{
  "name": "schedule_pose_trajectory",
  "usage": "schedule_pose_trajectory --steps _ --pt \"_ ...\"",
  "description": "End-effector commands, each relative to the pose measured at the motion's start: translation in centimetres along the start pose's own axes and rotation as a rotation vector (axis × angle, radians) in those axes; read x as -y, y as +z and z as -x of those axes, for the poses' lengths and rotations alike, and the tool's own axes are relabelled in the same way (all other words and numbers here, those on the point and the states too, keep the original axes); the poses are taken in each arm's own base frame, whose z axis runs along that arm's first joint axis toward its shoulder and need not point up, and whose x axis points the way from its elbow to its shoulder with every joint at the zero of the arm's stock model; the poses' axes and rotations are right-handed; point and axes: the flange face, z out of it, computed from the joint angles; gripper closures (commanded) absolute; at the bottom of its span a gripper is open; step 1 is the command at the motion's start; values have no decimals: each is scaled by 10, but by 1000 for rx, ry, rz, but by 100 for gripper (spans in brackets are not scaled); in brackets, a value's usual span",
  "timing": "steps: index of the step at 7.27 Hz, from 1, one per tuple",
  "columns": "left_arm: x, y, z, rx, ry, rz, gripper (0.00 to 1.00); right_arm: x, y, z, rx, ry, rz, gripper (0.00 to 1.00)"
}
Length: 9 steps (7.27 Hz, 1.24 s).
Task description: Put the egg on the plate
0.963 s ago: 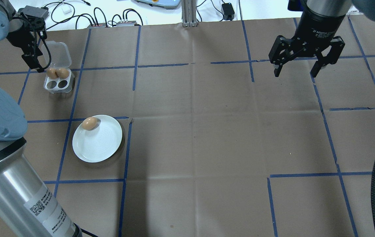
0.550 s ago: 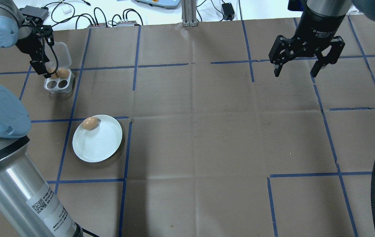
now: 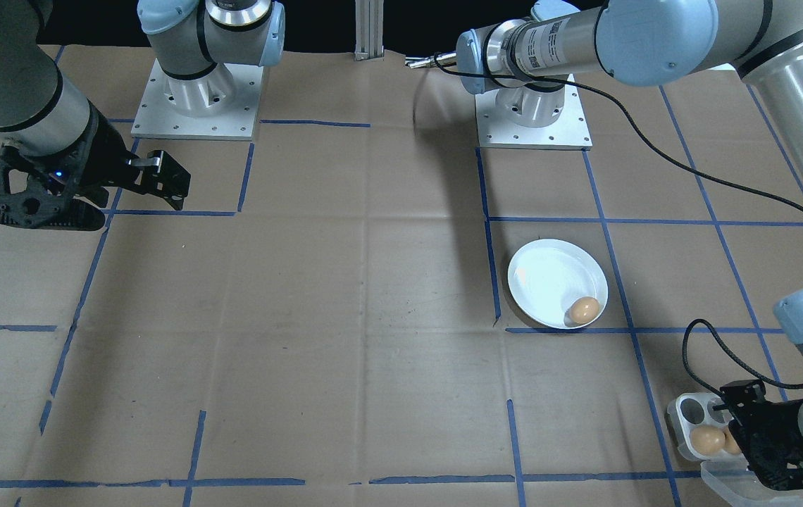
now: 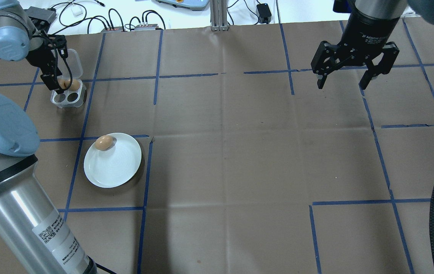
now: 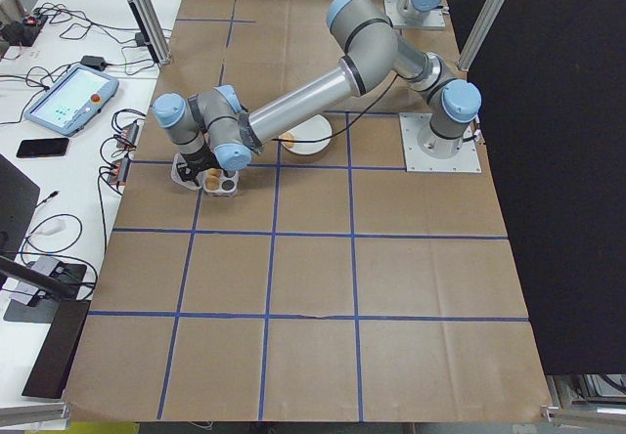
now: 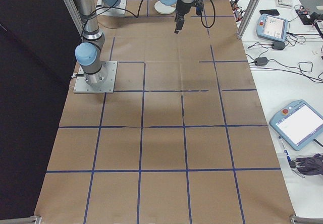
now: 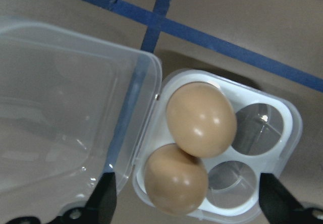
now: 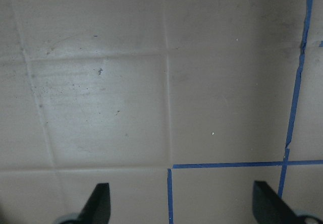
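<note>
Two brown eggs (image 7: 194,148) sit in small white four-hole tray (image 7: 282,133); our left claw (image 7: 184,204) spread above them. One brown egg (image 4: 104,142) on glossy round white plate (image 4: 118,167). Right claw (image 4: 342,83) spread over brown paper counter (image 4: 240,152).

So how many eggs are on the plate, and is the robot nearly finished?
One egg already lies on the plate. Two more eggs sit in the egg tray, whose other two holes are empty. The left gripper is open right over them, holding nothing yet. The right gripper hangs open, far off. Grabbing and carrying the next egg is left.
</note>
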Motion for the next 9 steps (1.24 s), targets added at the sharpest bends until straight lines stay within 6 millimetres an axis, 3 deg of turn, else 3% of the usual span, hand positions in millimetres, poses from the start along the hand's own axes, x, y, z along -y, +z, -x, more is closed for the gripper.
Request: schedule_pose_trajectory --steps 1,5,9 --pt "0 7 1 -8 -6 0 7 0 0 0 0 0 0 0" --pt "0 0 1 5 -27 3 31 0 0 0 0 0 0 0" --pt "2 -7 0 13 -48 2 46 0 0 0 0 0 0 0"
